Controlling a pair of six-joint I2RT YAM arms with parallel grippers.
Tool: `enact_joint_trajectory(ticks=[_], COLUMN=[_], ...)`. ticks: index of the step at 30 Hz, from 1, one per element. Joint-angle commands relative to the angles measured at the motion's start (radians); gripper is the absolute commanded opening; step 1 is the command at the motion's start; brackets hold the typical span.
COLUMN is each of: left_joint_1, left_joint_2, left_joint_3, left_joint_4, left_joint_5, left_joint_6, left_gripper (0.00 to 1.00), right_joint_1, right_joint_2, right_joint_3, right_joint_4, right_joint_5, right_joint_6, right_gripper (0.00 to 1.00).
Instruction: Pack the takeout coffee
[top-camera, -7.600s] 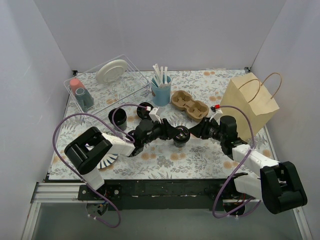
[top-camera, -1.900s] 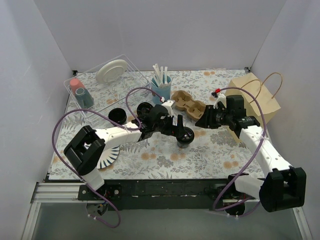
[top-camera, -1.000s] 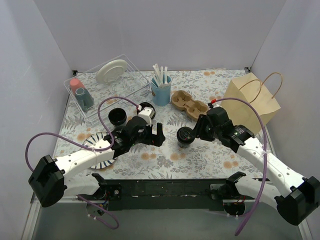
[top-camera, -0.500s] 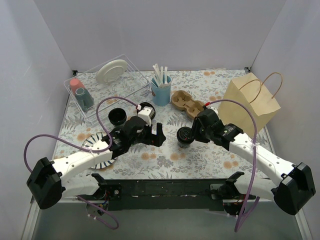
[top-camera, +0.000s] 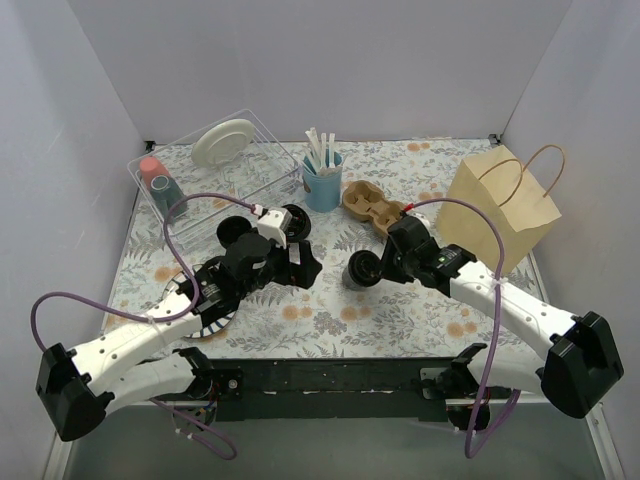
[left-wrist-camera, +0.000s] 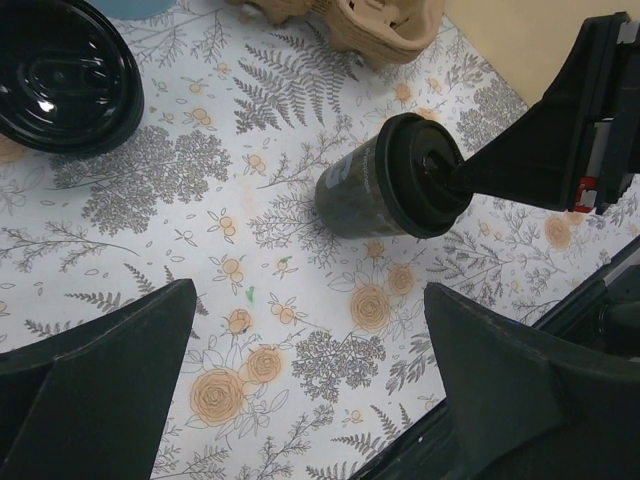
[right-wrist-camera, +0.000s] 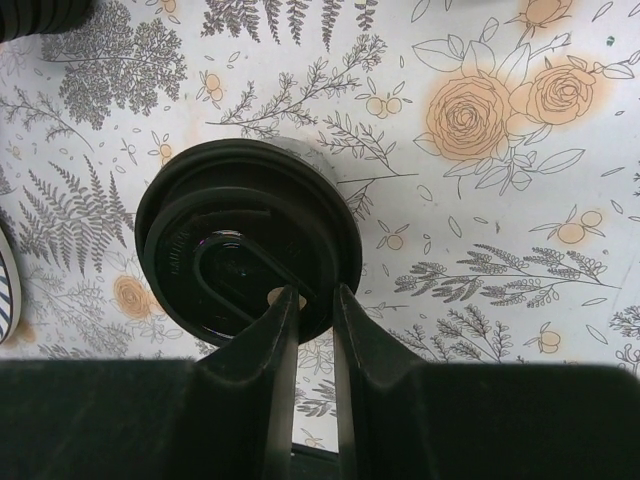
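Note:
The takeout coffee (top-camera: 358, 268), a small black cup with a black sip lid, leans tilted on the floral mat (top-camera: 420, 310) at the table's middle. My right gripper (top-camera: 376, 268) is shut on its lid rim: in the right wrist view one finger (right-wrist-camera: 280, 330) lies on the lid top (right-wrist-camera: 240, 250) and the other outside the rim. The left wrist view shows the tilted coffee (left-wrist-camera: 375, 190) with the right gripper's tip on its lid. My left gripper (top-camera: 305, 266) hangs wide open to the cup's left, holding nothing (left-wrist-camera: 315, 400). The brown paper bag (top-camera: 500, 205) stands at the right.
A cardboard cup carrier (top-camera: 375, 208) lies behind the coffee. A light blue cup (top-camera: 322, 185) with white sticks stands at the back. A lidless black cup (top-camera: 235, 232) and a black lid (left-wrist-camera: 65, 75) sit left of centre. A clear dish rack (top-camera: 215, 170) is back left.
My right gripper has closed onto the lid rim and the cup has tipped and shifted slightly left. The left arm has pulled back to the left, still open.

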Motion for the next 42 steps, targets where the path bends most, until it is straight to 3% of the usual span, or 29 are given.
enact_joint_trajectory(ticks=[1,7,17,25,32,36,42], left_joint_1=[-0.003,-0.003,-0.003,-0.003,-0.002,-0.003,-0.003], left_joint_2=[-0.054,-0.086,-0.152,-0.173,-0.181,-0.184,-0.202], left_joint_3=[0.044,0.040,0.029,0.024,0.024,0.023,0.020], left_joint_4=[-0.053,-0.068,-0.080,-0.079,-0.076,-0.073,-0.071], left_joint_5=[-0.069,-0.078,-0.107,-0.109,-0.115,-0.124,-0.135], left_joint_6=[0.040,0.038,0.047,0.052,0.057,0.060,0.060], left_gripper=[0.98,0.98,0.98,0.98,0.98,0.98,0.98], right_joint_1=[0.007,0.007,0.007,-0.007,-0.030,-0.045,-0.057], right_joint_2=[0.034,0.081,0.256,0.476,0.598,0.629,0.649], right_joint_3=[0.059,0.094,0.331,0.567,0.664,0.688,0.727], right_joint_4=[0.041,0.066,-0.003,-0.071,-0.102,-0.105,-0.108], right_joint_5=[0.028,0.027,0.136,0.124,0.096,0.090,0.068], right_joint_6=[-0.007,-0.025,-0.194,-0.291,-0.309,-0.312,-0.326], right_gripper=[0.17,0.01,0.01,0.01,0.01,0.08,0.25])
